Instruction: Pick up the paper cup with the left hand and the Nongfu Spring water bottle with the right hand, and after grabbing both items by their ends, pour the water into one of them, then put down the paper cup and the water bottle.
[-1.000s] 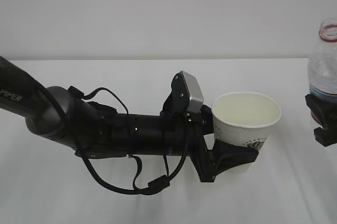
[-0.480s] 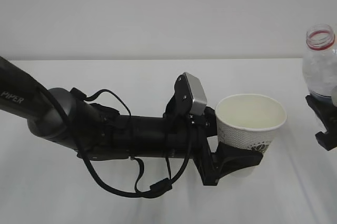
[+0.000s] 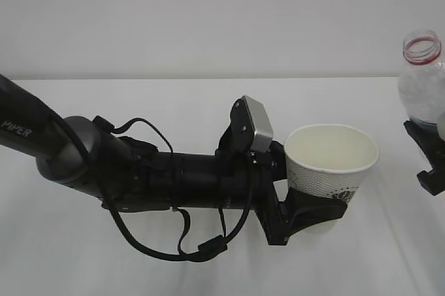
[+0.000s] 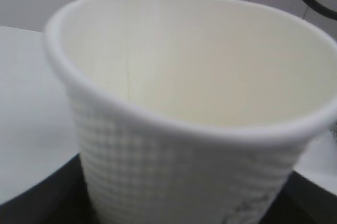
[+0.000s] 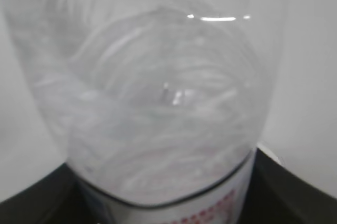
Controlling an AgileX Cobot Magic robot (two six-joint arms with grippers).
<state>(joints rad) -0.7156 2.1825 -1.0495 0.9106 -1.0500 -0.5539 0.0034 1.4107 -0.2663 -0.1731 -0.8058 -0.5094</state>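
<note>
My left hand [image 3: 311,214] is clasping the paper cup [image 3: 331,164] low on its body, black jaws wrapping the base, the cup upright and empty. At the right edge my right hand [image 3: 427,160] is gripping the Nongfu Spring water bottle [image 3: 420,80] around its middle, open red-ringed neck up.

Over the last second the bottle has been tipping slightly toward the cup, while the cup has been edging right. Both pickups look done; I judge I am closing the gap for the pour, with the two still apart.

The left wrist view is showing the cup's [image 4: 200,103] cream interior dry, with a sliver of red label behind its far rim. The right wrist view is showing the bottle's [image 5: 152,92] ribbed clear shoulder and label edge; I cannot make out the water level there.
</note>
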